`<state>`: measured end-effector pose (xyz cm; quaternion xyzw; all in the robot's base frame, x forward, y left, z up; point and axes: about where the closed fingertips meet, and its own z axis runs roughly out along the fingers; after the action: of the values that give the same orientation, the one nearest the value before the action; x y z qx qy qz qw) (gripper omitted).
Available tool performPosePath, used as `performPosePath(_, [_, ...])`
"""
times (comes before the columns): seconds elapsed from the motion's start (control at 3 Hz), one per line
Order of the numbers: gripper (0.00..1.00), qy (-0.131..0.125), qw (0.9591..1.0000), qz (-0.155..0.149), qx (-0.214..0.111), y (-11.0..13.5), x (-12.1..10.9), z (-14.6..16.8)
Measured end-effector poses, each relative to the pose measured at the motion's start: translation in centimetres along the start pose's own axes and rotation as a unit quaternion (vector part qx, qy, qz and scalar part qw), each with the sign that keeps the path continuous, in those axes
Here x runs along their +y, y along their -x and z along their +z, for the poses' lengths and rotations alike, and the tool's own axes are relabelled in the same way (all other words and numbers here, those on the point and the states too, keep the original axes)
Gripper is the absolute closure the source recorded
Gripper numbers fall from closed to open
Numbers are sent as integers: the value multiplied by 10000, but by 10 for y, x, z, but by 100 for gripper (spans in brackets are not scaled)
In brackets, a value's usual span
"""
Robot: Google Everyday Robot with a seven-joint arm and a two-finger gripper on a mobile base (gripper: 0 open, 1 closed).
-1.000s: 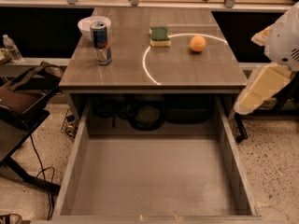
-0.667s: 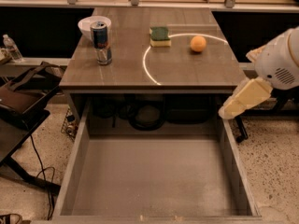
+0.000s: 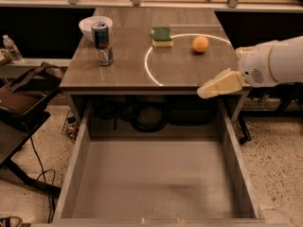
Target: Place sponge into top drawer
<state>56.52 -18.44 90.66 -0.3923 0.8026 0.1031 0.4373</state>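
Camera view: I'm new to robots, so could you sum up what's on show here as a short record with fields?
sponge: on the table, toward its far edge, green side up, left of the orange ball, not touching it
top drawer: pulled open below the table, black cables and other dark things seen inside at the back
gripper: at the table's front right edge, well short of the sponge
other items: can with a white bowl behind it, on the table's left
task state: sponge not yet in the drawer
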Motion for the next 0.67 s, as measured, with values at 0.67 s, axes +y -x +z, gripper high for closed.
performPosePath(0.67, [0,-351,9989,6,-308,16,-18,5])
